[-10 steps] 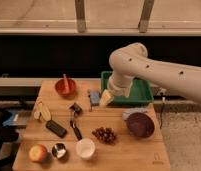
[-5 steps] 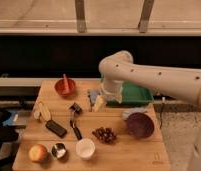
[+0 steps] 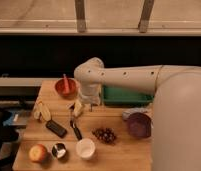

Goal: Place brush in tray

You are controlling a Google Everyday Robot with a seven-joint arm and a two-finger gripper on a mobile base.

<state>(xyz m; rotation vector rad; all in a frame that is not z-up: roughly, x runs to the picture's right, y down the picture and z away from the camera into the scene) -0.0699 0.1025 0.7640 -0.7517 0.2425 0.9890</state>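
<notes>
The brush [image 3: 75, 129] lies on the wooden table [image 3: 119, 156], a slim black handle with a dark head, left of centre. The green tray [image 3: 125, 96] stands at the back of the table, partly hidden by my arm. My gripper [image 3: 78, 108] hangs below the wrist at the table's back left, just above and behind the brush's far end and just left of the tray. I cannot see anything held in it.
A red-orange bowl [image 3: 66, 86] sits at the back left. A banana [image 3: 42, 111], a flat black block [image 3: 56, 128], an apple [image 3: 38, 152], a small metal cup [image 3: 59, 150], a white cup [image 3: 85, 148], grapes [image 3: 105, 134] and a purple bowl [image 3: 140, 125] lie around the brush.
My arm has swung left, from in front of the tray toward the table's left half. The gripper now hangs near the brush. The objects on the table have not moved.
</notes>
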